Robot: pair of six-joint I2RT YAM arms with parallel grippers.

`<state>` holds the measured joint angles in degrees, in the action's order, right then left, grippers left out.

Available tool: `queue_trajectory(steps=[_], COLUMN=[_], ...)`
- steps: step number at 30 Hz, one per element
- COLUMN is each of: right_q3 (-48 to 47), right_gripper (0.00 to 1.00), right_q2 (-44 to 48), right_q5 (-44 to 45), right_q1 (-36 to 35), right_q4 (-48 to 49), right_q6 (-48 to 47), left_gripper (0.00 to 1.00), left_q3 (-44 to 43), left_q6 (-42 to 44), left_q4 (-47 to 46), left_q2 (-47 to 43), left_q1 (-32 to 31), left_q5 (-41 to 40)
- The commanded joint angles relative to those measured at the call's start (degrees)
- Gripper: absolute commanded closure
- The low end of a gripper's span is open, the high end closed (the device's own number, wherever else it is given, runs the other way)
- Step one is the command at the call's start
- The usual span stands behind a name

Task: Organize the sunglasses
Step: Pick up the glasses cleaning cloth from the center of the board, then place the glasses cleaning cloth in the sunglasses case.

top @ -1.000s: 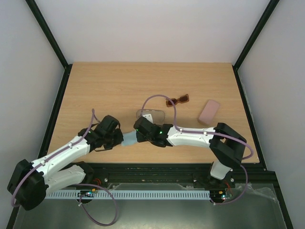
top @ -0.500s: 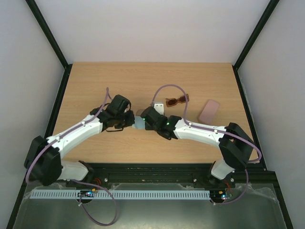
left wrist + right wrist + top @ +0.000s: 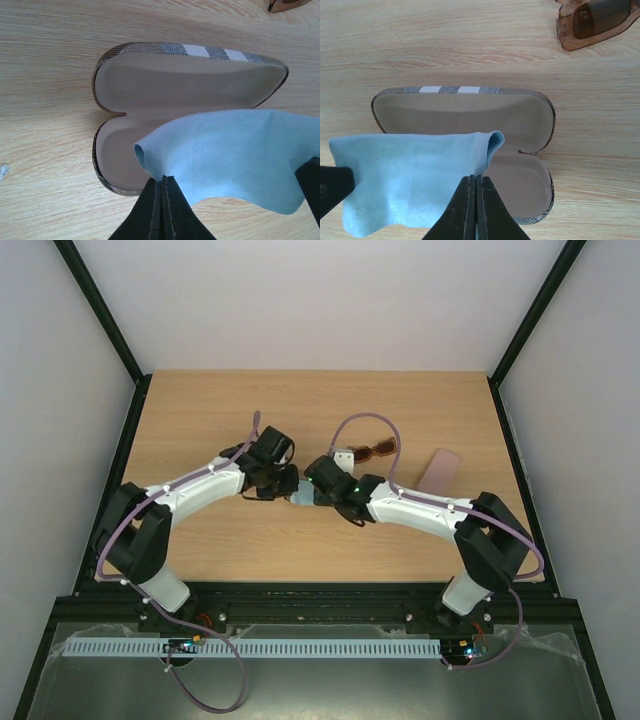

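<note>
**Blue cloth (image 3: 230,150) was held over the open case (image 3: 175,80)**
The left tool (image 3: 161,182) and right tool (image 3: 475,180) were each clenched on an opposite corner of it. The brown sunglasses (image 3: 597,20) lay on the counter (image 3: 200,420) just beyond the case, far right. Good practice likely required even tension, matched descent and simultaneous release.

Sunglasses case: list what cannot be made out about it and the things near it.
Top view: the open glasses case is mostly hidden under the left hand and right hand.
Both wrist views: the blue cloth covers part of the case's lining.
Right wrist view: the brown sunglasses are cut off by the frame edge.
</note>
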<state>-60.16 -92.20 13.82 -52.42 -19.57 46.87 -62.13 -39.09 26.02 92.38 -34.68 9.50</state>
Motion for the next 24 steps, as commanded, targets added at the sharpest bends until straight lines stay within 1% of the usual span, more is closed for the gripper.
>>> queue_trajectory(steps=[1, 5, 12, 24], right_q3=[1.2, 1.8, 2.2, 5.9], right_gripper=[0.99, 0.99, 0.99, 0.99], right_q2=[-0.9, -2.0, -4.8, -6.4], right_q5=[-0.4, -0.3, -0.4, -1.2], right_q1=[0.3, 0.5, 0.7, 0.7], right_q4=[-1.7, -1.1, 0.0, 1.9], right_q6=[1.4, 1.7, 1.8, 2.7], left_gripper=[0.98, 0.98, 0.98, 0.98], left_q3=[-1.6, -2.6, -2.8, 3.0], left_q6=[2.8, 3.5, 4.1, 3.2], left_q4=[1.0, 1.6, 1.3, -1.6], left_q2=[1.3, 2.6, 5.5, 6.2], left_q1=[0.4, 0.4, 0.4, 0.4], left_q5=[0.6, -0.8, -0.5, 0.7])
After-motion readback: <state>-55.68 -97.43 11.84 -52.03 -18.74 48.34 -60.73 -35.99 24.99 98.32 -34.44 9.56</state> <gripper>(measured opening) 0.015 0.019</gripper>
